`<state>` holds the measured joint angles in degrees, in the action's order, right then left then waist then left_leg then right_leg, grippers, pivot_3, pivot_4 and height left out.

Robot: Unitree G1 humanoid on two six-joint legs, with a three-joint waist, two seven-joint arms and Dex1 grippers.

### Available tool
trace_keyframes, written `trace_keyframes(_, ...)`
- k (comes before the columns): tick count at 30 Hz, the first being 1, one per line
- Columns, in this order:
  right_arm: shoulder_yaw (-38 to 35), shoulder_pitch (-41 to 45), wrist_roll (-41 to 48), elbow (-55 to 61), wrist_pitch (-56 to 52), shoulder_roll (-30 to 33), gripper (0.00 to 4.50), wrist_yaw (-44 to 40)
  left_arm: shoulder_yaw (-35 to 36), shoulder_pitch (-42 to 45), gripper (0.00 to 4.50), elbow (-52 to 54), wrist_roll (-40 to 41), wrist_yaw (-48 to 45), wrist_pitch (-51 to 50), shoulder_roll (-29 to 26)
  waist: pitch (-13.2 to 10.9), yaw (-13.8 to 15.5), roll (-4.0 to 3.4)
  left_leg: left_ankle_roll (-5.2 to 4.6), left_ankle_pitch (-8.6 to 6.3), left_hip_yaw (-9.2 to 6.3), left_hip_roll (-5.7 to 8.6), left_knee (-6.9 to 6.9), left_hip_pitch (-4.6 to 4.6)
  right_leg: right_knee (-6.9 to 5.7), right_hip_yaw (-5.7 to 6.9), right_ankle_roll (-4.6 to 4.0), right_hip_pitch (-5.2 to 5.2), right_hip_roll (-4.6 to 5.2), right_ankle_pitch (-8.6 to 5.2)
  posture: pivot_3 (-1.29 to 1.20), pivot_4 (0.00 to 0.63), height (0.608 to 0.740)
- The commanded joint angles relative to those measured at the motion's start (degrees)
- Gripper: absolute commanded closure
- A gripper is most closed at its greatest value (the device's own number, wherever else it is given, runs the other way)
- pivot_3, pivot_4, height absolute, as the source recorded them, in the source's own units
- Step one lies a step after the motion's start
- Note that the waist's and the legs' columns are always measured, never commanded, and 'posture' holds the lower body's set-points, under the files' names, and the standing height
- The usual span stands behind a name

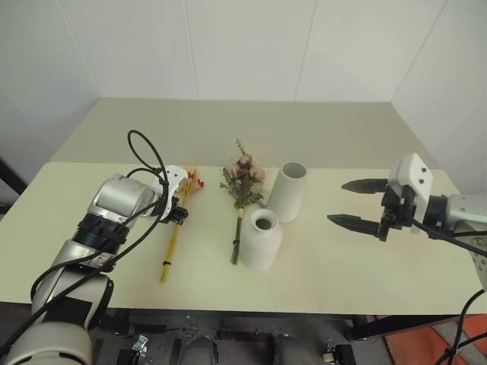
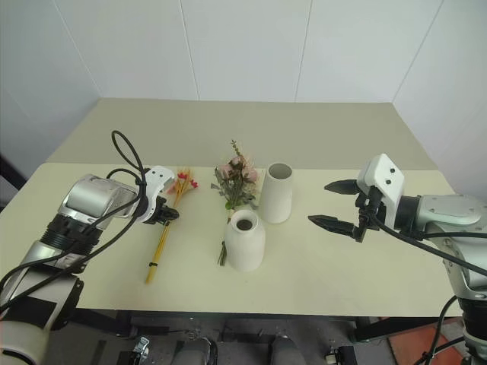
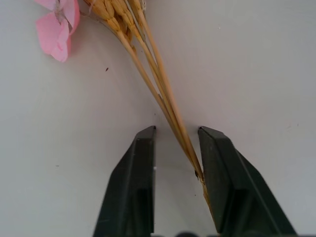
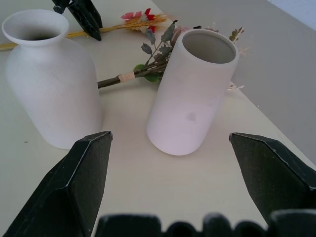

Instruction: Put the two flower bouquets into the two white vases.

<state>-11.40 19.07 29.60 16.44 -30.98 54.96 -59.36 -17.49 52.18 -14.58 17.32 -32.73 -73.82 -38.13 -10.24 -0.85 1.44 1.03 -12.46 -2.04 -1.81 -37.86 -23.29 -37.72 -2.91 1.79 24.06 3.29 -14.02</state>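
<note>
The straw bouquet (image 1: 176,236) lies flat on the table, its pink and red blossoms at the far end. My left gripper (image 3: 177,129) is down on it, jaws narrowly apart astride the yellow stems (image 3: 158,94). The stems rest against one finger (image 3: 222,168) and the other stands just clear. The pale pink rose bouquet (image 1: 243,179) lies to the right of the straw one, its stem beside the bottle-shaped white vase (image 1: 261,239). The cylinder vase (image 1: 288,192) stands upright just behind. My right gripper (image 1: 335,202) hovers wide open and empty to the right of both vases.
The cream table (image 1: 342,281) has bare surface in front of the vases and under my right gripper. Its front edge runs close below the straw stems' tail end. A white wall rises behind the table.
</note>
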Motion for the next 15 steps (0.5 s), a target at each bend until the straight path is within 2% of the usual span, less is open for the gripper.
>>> trace_keyframes(1, -2.5, -0.5, 0.8, 1.9, 0.6, 0.2, 0.00, 0.6, 4.7, 0.0, 4.46, 0.4, -1.0, 1.2, 0.2, -0.9, 0.0, 0.0, 0.00, 0.00, 0.00, 0.00, -0.01, 0.00, -0.02, 0.00, 0.00, 0.00, 0.02, -0.01, 0.00, 0.00, 0.150, 0.740)
trace_keyframes(3, -2.7, -0.8, 0.9, 2.0, 0.5, 0.2, 0.00, 0.6, 8.3, -0.8, 4.46, 1.7, -1.9, 3.6, 2.0, -1.4, 0.0, -0.1, 0.01, 0.00, 0.00, 0.00, -0.01, 0.00, -0.04, 0.00, 0.00, 0.00, 0.04, 0.00, 0.00, 0.00, 0.150, 0.740)
trace_keyframes(7, -2.9, -1.2, 1.2, 1.9, 0.5, 0.6, 0.00, 0.6, 20.3, -0.3, 4.46, 4.2, -1.7, 9.7, 6.2, -0.8, 0.0, -0.4, 0.04, 0.00, 0.00, 0.00, -0.03, 0.00, -0.04, -0.03, -0.02, -0.01, 0.08, -0.02, 0.01, 0.00, 0.150, 0.740)
trace_keyframes(10, -2.4, -0.8, 1.1, 1.5, 0.6, 0.6, 0.00, 0.6, 29.3, -1.1, 4.46, 10.1, 3.8, 5.5, 16.1, 0.8, 0.0, -0.2, 0.05, 0.00, 0.00, 0.00, -0.03, 0.00, -0.04, -0.02, -0.02, -0.01, 0.07, 0.00, 0.02, 0.00, 0.150, 0.740)
trace_keyframes(12, -2.2, -0.5, 1.1, 1.4, 0.6, 0.6, 0.00, 0.6, 32.1, -1.6, 4.46, 12.6, 6.1, 3.8, 21.1, 2.6, 0.0, 0.0, 0.05, 0.01, 0.00, 0.01, 0.00, -0.01, -0.03, -0.01, -0.02, -0.01, 0.04, 0.05, 0.02, 0.00, 0.150, 0.740)
trace_keyframes(15, -1.8, 0.0, 1.0, 1.5, 0.5, 0.3, 0.00, 0.9, 34.9, 1.1, 4.46, 14.2, 12.3, 0.7, 26.7, 9.2, 0.0, 0.8, 0.06, 0.01, 0.01, 0.01, 0.06, -0.03, -0.01, 0.03, 0.01, 0.02, -0.06, 0.11, 0.03, 0.00, 0.150, 0.740)
